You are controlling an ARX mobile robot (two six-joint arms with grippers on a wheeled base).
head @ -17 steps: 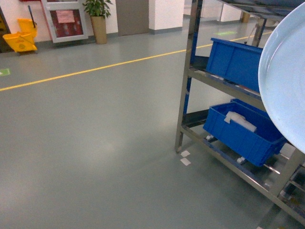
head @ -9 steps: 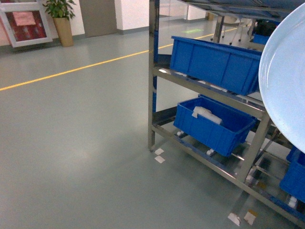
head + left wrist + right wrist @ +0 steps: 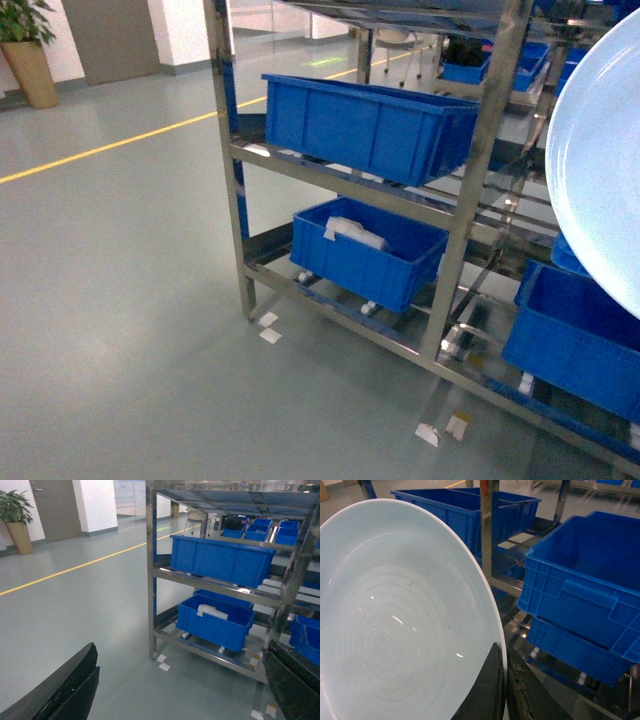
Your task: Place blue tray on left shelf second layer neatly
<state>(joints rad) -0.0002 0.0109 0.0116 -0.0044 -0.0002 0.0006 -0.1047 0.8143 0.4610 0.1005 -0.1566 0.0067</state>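
The blue tray (image 3: 600,170) is a pale round dish held up on edge, filling the right side of the head view. In the right wrist view my right gripper (image 3: 504,680) is shut on the rim of the blue tray (image 3: 395,620), one finger on each face. The left shelf (image 3: 232,150) is a shiny steel rack standing ahead; on its second layer rail (image 3: 340,182) sits a dark blue crate (image 3: 370,120). My left gripper (image 3: 180,652) is open and holds nothing, with the left shelf (image 3: 151,580) some way in front of it. Neither gripper shows in the head view.
A second dark blue crate (image 3: 365,250) with white items sits on the bottom layer, and another (image 3: 575,330) low at the right. More blue crates (image 3: 585,580) are close beside the tray. Grey floor with a yellow line (image 3: 110,145) lies to the left; a potted plant (image 3: 25,50) stands by the far wall.
The head view has swung right and closer: the steel rack slid from the right edge toward the middle and looks larger. The tray stays in the same spot in the view.
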